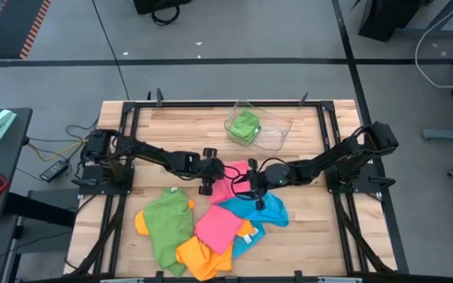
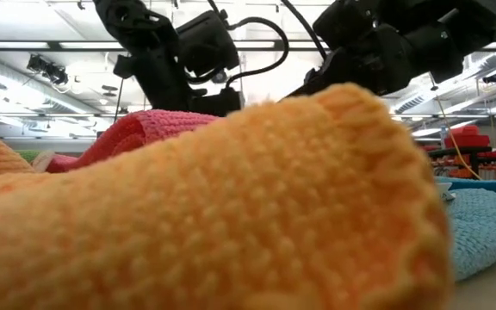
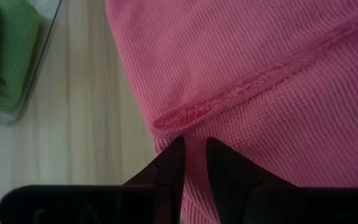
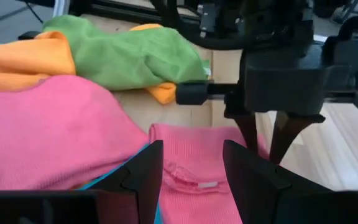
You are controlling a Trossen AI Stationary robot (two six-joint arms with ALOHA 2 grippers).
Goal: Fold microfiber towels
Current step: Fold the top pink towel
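Note:
A small pink towel [image 1: 228, 182] lies on the wooden table between my two grippers. My left gripper [image 1: 205, 182] comes in from the table's left and is part open at the towel's left edge [image 3: 166, 134]. My right gripper [image 4: 194, 171] stands open over the towel's other end, one finger on either side of its label [image 4: 207, 185]; I cannot tell whether it touches the cloth. A loose pile lies nearer the front edge: a green towel [image 1: 167, 224], a second pink towel [image 1: 219, 228], an orange towel [image 1: 199, 255] and a blue towel [image 1: 262, 214]. My left gripper has its two fingertips a little apart at the pink towel, at the edge [image 3: 194, 134] next to a turned-over hem [image 3: 185, 116]. The fingers slant down from the table's left. The towel lies flat on the table, slack.
A clear plastic tray [image 1: 278, 135] with a folded green towel [image 1: 246, 126] stands at the table's far side. In the low view the orange towel [image 2: 231, 198] fills the foreground and hides most of the table. Bare wood [image 1: 171, 130] shows at the lower right.

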